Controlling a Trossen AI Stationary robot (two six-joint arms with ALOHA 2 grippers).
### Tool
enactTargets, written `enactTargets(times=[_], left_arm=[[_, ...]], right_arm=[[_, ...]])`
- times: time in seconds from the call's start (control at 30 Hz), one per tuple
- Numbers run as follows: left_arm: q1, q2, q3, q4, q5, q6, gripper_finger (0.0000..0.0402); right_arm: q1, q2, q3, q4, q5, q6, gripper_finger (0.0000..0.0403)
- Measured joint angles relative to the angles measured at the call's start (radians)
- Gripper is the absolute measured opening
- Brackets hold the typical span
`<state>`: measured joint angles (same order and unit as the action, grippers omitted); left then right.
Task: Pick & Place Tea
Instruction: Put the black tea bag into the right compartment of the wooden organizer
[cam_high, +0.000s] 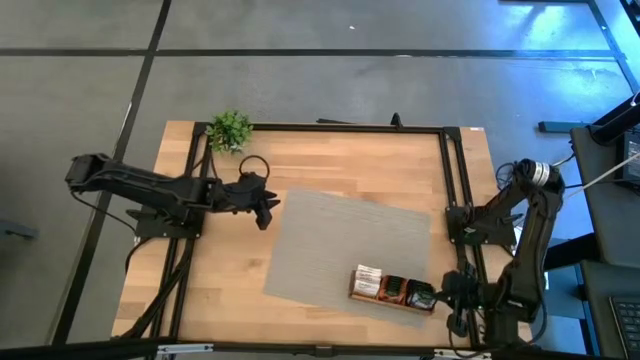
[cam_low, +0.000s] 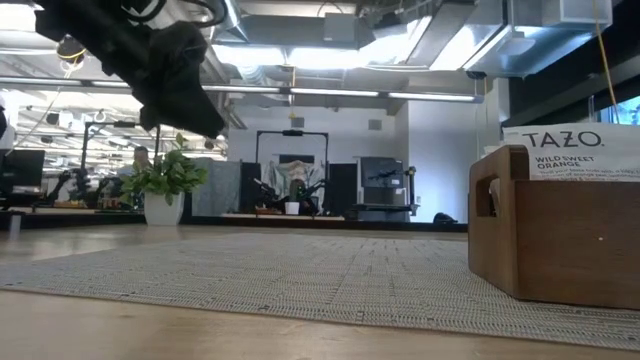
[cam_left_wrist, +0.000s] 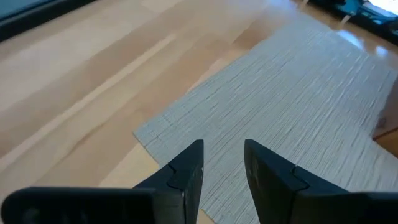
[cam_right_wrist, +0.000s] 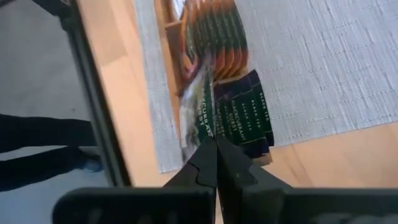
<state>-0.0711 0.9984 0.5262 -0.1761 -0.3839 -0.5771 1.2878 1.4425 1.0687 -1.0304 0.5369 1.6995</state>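
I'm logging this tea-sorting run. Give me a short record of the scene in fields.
left gripper: open, empty, over the mat's far-left corner
right gripper: shut, at the tray's right end
tray: wooden, on the mat's front edge, tea sachets standing in it
mat: grey, mid-table
plant: back left of table

Most of the grey mat (cam_high: 345, 245) lies bare, so the middle of the counter (cam_high: 330, 150) is open to pass over. The wooden tray (cam_high: 392, 290), packed with tea sachets (cam_high: 400, 291), blocks the mat's near right corner. The right gripper (cam_high: 447, 285) sits just beside the tray's end, seemingly touching a sachet. The left gripper (cam_high: 268, 208) hovers at the mat's far left corner. A small plant (cam_high: 230, 130) occupies the counter's far left corner.
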Motion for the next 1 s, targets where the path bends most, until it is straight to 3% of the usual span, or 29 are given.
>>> enactTargets(times=[0.57, 1.0], left_arm=[[0.0, 0.036, 0.0, 0.077, 0.011, 0.008, 0.0112], [0.0, 0.036, 0.0, 0.077, 0.011, 0.033, 0.0112]], right_arm=[[-0.002, 0.197, 0.0, 0.023, -0.008, -0.024, 0.0], [-0.003, 0.256, 0.001, 0.088, -0.006, -0.058, 0.0014]])
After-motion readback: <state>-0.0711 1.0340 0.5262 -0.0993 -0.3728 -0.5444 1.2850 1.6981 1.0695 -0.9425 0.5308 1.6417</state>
